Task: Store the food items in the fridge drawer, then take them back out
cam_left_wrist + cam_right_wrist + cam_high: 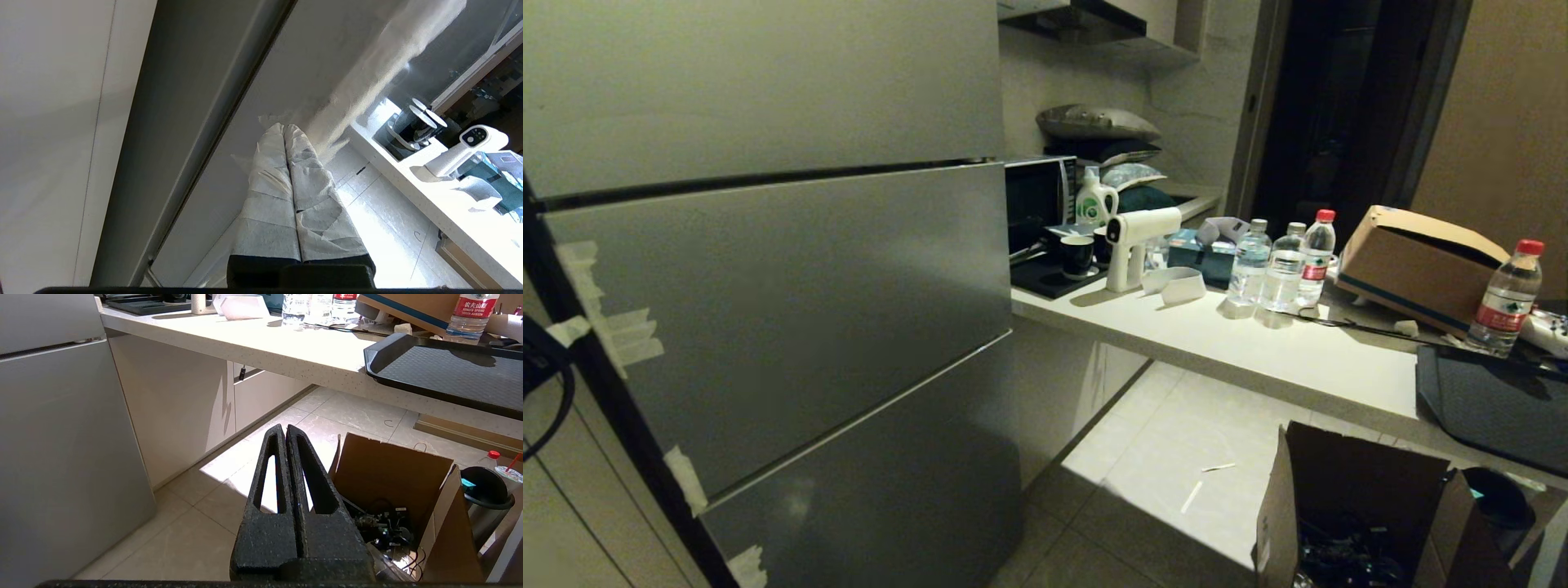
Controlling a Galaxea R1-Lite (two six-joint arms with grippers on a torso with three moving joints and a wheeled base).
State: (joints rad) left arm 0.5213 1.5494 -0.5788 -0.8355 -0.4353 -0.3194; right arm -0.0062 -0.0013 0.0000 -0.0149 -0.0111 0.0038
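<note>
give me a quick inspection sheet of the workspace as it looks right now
surface: white counter beside the fridge, crowded at the back
job's things: fridge doors shut; no food items or drawer seen
clutter: water bottles, white spray gun, cardboard box, dark tray overhanging the counter edge
grippers: left gripper shut, empty, close to the fridge front; right gripper shut, empty, over the floor
cables: thin cable on counter
surroundings: open carton on tiled floor, dark doorway behind

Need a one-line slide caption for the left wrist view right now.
Left gripper, fingers wrapped in white tape and shut on nothing, points at the closed grey fridge front; white counter beyond.
</note>
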